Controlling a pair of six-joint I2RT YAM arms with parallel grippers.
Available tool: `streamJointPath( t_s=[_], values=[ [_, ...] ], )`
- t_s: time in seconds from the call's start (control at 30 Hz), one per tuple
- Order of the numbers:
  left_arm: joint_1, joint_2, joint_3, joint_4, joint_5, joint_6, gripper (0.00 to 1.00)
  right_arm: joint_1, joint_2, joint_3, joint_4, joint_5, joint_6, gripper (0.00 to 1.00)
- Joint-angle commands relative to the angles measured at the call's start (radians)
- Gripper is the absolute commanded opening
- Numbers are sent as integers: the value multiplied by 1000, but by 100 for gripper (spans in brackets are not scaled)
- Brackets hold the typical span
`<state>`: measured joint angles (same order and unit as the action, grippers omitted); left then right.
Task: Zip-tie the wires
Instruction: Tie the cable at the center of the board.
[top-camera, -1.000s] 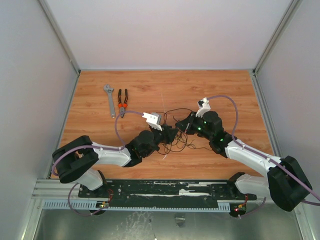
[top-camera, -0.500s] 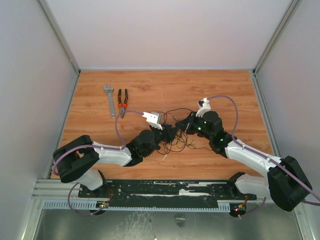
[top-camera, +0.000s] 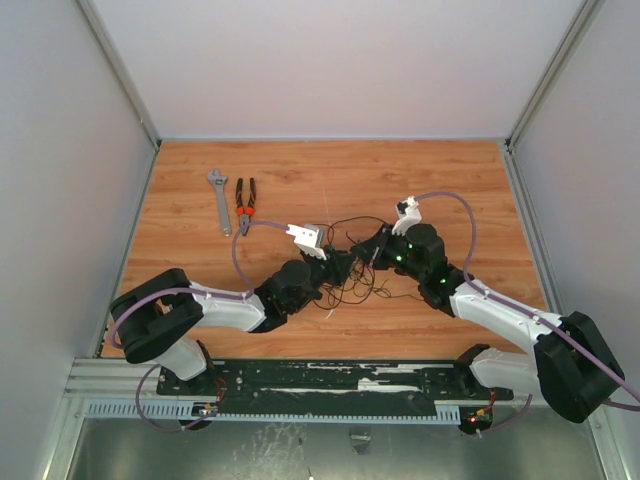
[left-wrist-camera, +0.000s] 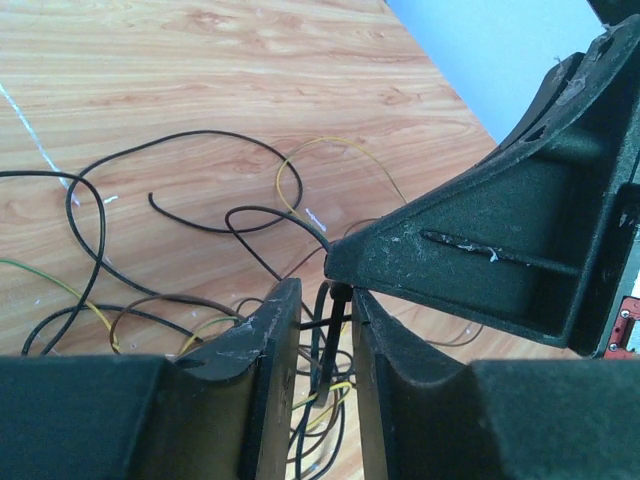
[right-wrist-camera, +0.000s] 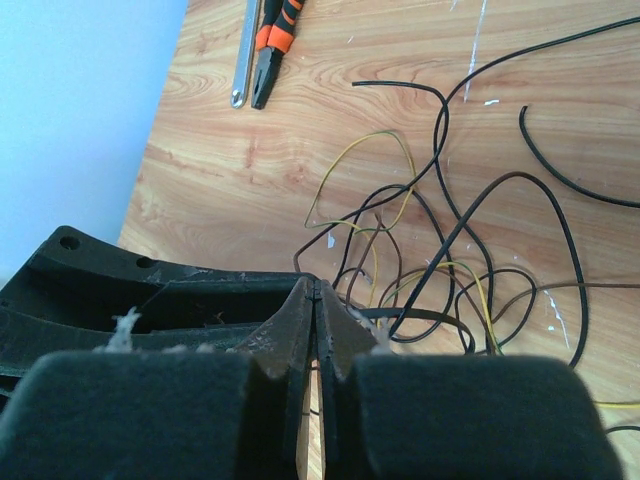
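The wires (top-camera: 366, 283) lie as a loose tangle of black and olive-yellow loops on the table's middle, between both arms. They also show in the left wrist view (left-wrist-camera: 220, 133) and the right wrist view (right-wrist-camera: 450, 250). My left gripper (top-camera: 340, 266) and right gripper (top-camera: 362, 256) meet tip to tip over the tangle. In the left wrist view my left gripper (left-wrist-camera: 325, 300) stands slightly open, with the black zip tie (left-wrist-camera: 333, 335) in the gap and the right gripper's finger (left-wrist-camera: 500, 260) just beyond. My right gripper (right-wrist-camera: 318, 290) is shut on the zip tie's end. The zip tie's band (right-wrist-camera: 440, 318) loops around some strands.
An adjustable wrench (top-camera: 217, 200) and orange-handled pliers (top-camera: 245, 205) lie side by side at the far left of the wooden table (top-camera: 470, 180); the pliers also show in the right wrist view (right-wrist-camera: 272, 40). White walls close the sides and back.
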<state>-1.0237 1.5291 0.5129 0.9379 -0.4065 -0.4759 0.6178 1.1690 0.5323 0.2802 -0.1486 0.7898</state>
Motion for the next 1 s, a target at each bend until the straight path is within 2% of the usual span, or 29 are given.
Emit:
streamJointPath(
  t_s=[0.0, 0.3, 0.57, 0.97],
  values=[
    [-6, 2, 26, 59, -17, 8, 30, 14, -11, -14, 23, 18, 9, 0],
    [-6, 16, 16, 90, 29, 10, 15, 13, -3, -7, 18, 38, 17, 0],
    [-20, 17, 6, 93, 15, 42, 2, 14, -2, 34, -19, 98, 4, 0],
    [-42, 29, -11, 93, -6, 53, 0, 13, 21, 82, -23, 108, -13, 0]
  ],
)
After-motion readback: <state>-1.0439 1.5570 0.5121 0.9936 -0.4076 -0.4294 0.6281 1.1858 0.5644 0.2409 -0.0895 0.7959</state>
